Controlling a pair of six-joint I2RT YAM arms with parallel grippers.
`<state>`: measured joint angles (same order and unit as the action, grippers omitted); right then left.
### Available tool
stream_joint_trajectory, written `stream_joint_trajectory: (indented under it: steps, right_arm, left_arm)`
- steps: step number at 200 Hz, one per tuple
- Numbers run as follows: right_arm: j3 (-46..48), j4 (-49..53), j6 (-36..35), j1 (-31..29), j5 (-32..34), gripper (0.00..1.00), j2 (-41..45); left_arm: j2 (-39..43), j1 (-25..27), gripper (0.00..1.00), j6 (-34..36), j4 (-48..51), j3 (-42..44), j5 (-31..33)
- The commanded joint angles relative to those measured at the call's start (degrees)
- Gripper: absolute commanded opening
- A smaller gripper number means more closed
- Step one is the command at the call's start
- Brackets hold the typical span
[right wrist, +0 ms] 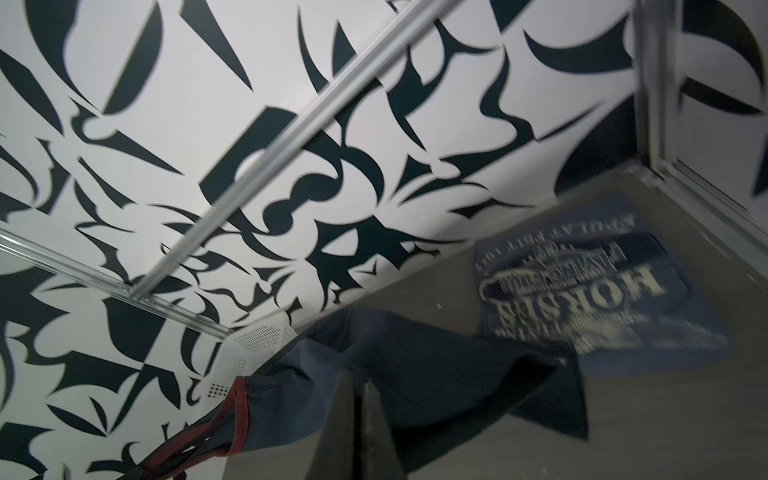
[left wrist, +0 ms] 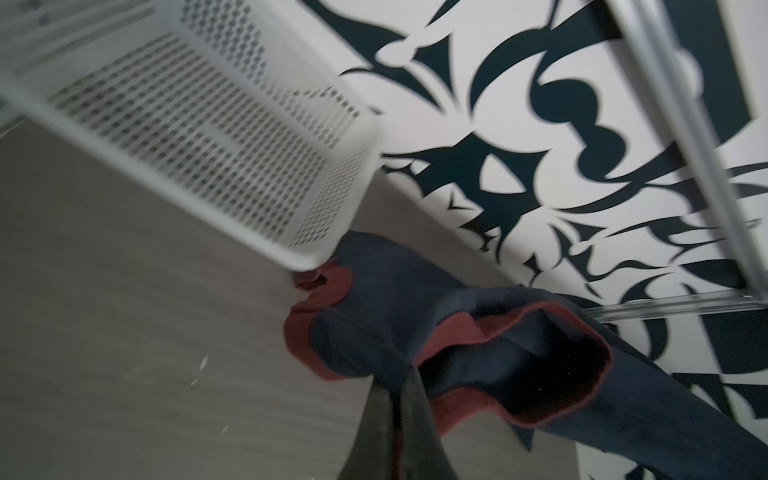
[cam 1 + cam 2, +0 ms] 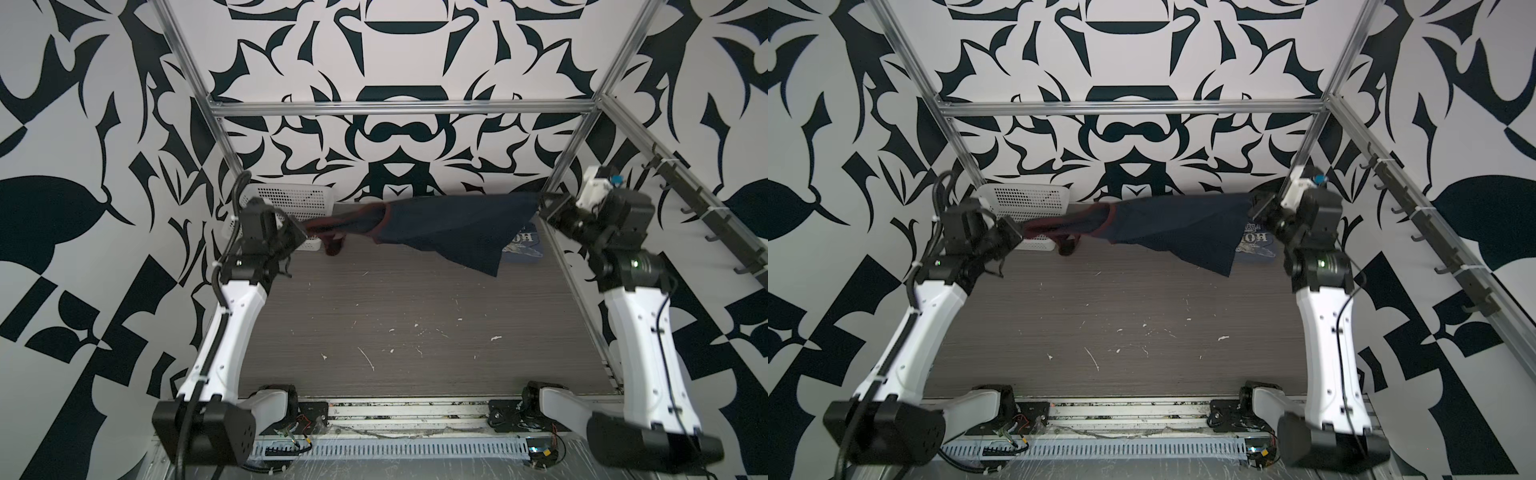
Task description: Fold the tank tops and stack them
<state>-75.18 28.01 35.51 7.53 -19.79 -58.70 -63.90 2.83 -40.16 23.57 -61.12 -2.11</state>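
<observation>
Across mid-frame, left gripper (image 3: 304, 237) and right gripper (image 3: 542, 207) pinch the navy top (image 3: 449, 226) (one corner sags); best laid down taut, level.

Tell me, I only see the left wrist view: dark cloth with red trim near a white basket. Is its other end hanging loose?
Observer: No. In both top views the right end effector grips the far edge of the navy tank top, so it hangs stretched out above the table.
Operator: Any other clothes around?
Observer: Yes. A grey-blue tank top with white lettering lies flat at the table's far right corner.
</observation>
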Motion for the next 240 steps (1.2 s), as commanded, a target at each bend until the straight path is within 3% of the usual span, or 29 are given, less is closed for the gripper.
stream_joint_trajectory:
  steps: [1,31,45,52,69,94,103,115,129,141,163,179,206,240]
  right_arm:
    - [11.9,6.9,-1.1,0.6,8.2,0.00,10.6]
    - [25.2,18.2,-0.8,0.6,13.0,0.00,21.1]
    - [30.7,21.2,2.1,0.6,12.7,0.00,24.7]
    - [33.0,22.1,3.9,0.6,12.2,0.00,26.5]
    - [37.2,24.1,8.1,0.6,11.6,0.00,29.7]
    - [40.4,26.8,11.5,0.6,11.9,0.00,33.0]
    - [40.8,27.7,11.8,0.6,12.4,0.00,34.0]
    - [41.2,28.3,12.1,0.6,12.2,0.00,35.2]
    - [41.7,28.7,12.2,0.6,11.8,0.00,35.7]
    - [42.1,28.9,11.9,0.6,11.7,0.00,35.5]
    - [42.3,29.6,11.1,0.6,12.6,0.00,36.1]
    - [42.1,30.7,10.7,0.6,14.0,0.00,36.8]
    - [41.9,32.0,10.0,0.5,14.6,0.00,36.3]
    - [41.9,32.6,8.6,0.5,14.5,0.00,35.2]
  left_arm:
    - [6.3,-0.6,0.00,-2.1,0.5,11.4,7.7]
    - [8.4,-0.9,0.00,-7.7,8.9,21.9,10.4]
    - [8.2,-1.2,0.06,-11.4,11.6,25.5,10.5]
    - [8.5,-1.3,0.13,-13.2,12.4,27.0,9.8]
    - [10.9,-1.4,0.39,-18.0,13.3,30.4,8.7]
    - [18.4,-1.4,0.67,-23.0,15.1,32.9,9.4]
    - [21.5,-1.4,0.71,-22.3,16.2,31.9,10.8]
    - [23.4,-0.5,0.71,-19.6,17.2,29.4,9.4]
    - [20.3,3.4,0.71,-17.4,20.0,23.9,7.4]
    - [14.9,11.7,0.72,-16.4,22.4,18.8,7.9]
    - [4.4,31.5,0.74,-18.2,22.6,11.6,13.1]
    - [-4.3,40.0,0.74,-18.6,21.3,7.1,13.1]
    - [-17.2,46.2,0.72,-18.4,18.3,2.3,12.9]
    - [-24.9,47.6,0.62,-18.5,15.9,0.2,12.4]
